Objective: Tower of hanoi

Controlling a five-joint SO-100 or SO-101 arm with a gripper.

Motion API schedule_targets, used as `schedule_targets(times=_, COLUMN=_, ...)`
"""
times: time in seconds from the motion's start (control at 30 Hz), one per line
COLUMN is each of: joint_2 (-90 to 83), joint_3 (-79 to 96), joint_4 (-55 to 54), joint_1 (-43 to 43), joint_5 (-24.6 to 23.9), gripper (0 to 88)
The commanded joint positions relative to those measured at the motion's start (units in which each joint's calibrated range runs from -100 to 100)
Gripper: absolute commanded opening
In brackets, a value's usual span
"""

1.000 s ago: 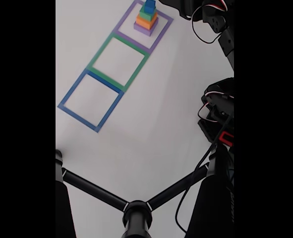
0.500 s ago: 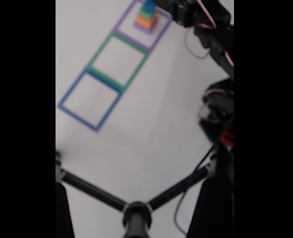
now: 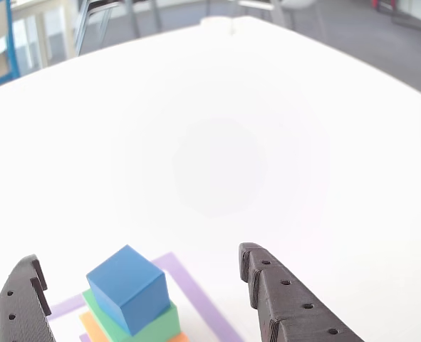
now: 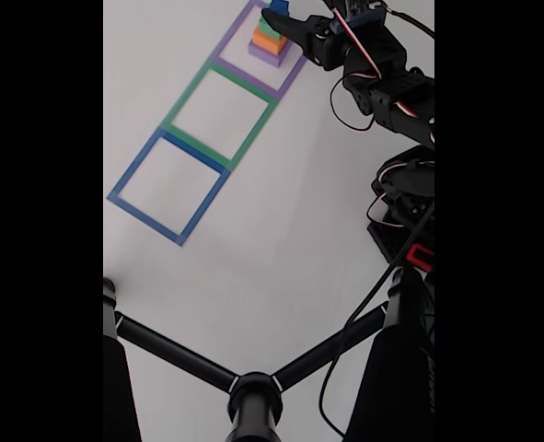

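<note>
End effector above block stack.
Fingers spread wide, straddling the blue block atop the green block, gripping nothing.

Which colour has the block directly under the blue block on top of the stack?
Green; it shows best in the other view, under the blue block.

The arm reaches from its base at the right edge of the fixed view up toward the top, wires looping along its joints. The gripper is spread wide in the other view, its two dark fingers rising from the bottom edge, one at the left and one right of centre, tips well apart. In the fixed view the gripper points left at the top of the frame, one finger showing as a dark wedge.
</note>
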Motion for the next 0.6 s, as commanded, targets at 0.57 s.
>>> schedule_targets(times=0.57, joint_2=8.45, joint_3=0.86, joint_4=-7.96, joint_1=-5.01, joint_5=0.59, gripper=32.3)
